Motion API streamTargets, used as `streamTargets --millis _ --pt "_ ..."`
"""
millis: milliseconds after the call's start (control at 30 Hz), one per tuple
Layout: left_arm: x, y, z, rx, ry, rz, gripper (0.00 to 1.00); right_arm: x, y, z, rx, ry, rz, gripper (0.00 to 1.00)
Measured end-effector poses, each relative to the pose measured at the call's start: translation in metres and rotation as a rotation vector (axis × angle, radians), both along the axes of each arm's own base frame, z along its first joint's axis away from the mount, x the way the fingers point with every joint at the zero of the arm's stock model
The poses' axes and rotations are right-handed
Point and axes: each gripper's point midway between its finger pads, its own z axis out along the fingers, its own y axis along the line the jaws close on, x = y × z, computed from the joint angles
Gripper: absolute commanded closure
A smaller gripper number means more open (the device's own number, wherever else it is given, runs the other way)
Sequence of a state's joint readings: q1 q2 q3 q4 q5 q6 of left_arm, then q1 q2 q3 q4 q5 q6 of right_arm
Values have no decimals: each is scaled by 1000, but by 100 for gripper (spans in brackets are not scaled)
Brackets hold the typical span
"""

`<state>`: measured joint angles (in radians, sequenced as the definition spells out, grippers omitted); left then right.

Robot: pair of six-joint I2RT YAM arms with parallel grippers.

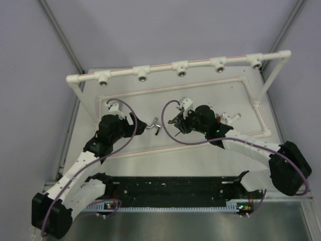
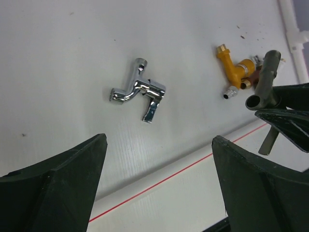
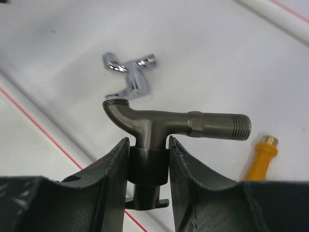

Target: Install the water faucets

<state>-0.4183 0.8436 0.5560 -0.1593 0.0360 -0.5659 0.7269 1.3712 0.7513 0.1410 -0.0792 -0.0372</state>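
1. The surface (image 1: 215,98) is a flat, matte white sheet with fine ribbing. A thin red line (image 2: 183,170) runs across it close to the left gripper.
2. A white pipe rail (image 1: 160,69) spans the far edge on white posts. It carries five round sockets (image 1: 180,69) with metal-lined holes. Open sheet lies between this rail and both grippers.
3. The left gripper (image 2: 158,139) stands wide, with nothing between its dark, wedge-shaped fingers (image 2: 72,169). It hangs above the surface.
4. The silver faucet (image 2: 137,91) lies on its side on the surface just beyond the left fingertips, apart from them. It is mirror-polished, with a bent spout, a threaded stub and a flat lever handle. Bare sheet surrounds it on all sides.
5. The right gripper (image 3: 148,142) is drawn narrow onto the dark grey faucet (image 3: 193,123), its fingers pressing either side of the cylindrical neck. The faucet is held above the surface.
6. In the right wrist view, its curved spout points left and its threaded inlet points right. The finish is dull, brushed metal.
7. The orange-gold faucet (image 2: 231,67) lies on the surface near a white pipe (image 2: 294,34) at the right edge. The reddish-brown faucet (image 2: 252,77) lies against it, partly hidden.
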Motion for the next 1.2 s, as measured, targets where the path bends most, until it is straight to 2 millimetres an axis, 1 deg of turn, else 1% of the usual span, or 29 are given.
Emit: streamTargets --millis 33,100,167,200,233,367,467,533,600,700,833,933,967,1033,1100,1133,1200 --pt "0 -2 4 -29 4 -20 5 -6 4 16 34 -27 41 100" --pt "-1 -10 10 -76 15 -75 6 -17 10 39 83 -66 110 100" --pt "-8 -28 21 -137 19 -174 6 -33 17 58 121 -98 192 100" --pt "-11 -36 27 -167 21 -220 5 -41 20 62 131 -107 225 100" --pt "-16 -44 34 -199 20 -266 5 -52 25 67 143 -120 276 100" --pt "-28 -67 62 -330 1 -404 8 -89 37 69 145 -152 438 100" --pt "-33 -79 73 -405 12 -479 12 -112 45 67 134 -175 545 100" --pt "-34 -85 70 -432 55 -510 12 -123 50 66 120 -200 605 100" --pt "-34 -90 64 -446 104 -528 13 -131 54 66 106 -228 654 100" --pt "-40 -95 59 -459 146 -552 13 -142 58 64 81 -265 714 100" --pt "-51 -103 61 -466 159 -604 14 -150 59 59 47 -291 761 100" --pt "-56 -107 61 -467 166 -627 17 -151 59 57 24 -309 778 100" --pt "-57 -108 61 -466 168 -631 19 -151 59 57 15 -316 781 100" --pt "-60 -110 59 -462 176 -642 28 -152 60 59 2 -330 791 100" --pt "-61 -113 56 -457 193 -650 41 -153 63 62 -5 -344 802 100" --pt "-62 -115 54 -455 202 -654 45 -153 63 63 -7 -351 806 100" --pt "-64 -118 51 -449 215 -663 59 -153 64 63 -14 -363 813 100"
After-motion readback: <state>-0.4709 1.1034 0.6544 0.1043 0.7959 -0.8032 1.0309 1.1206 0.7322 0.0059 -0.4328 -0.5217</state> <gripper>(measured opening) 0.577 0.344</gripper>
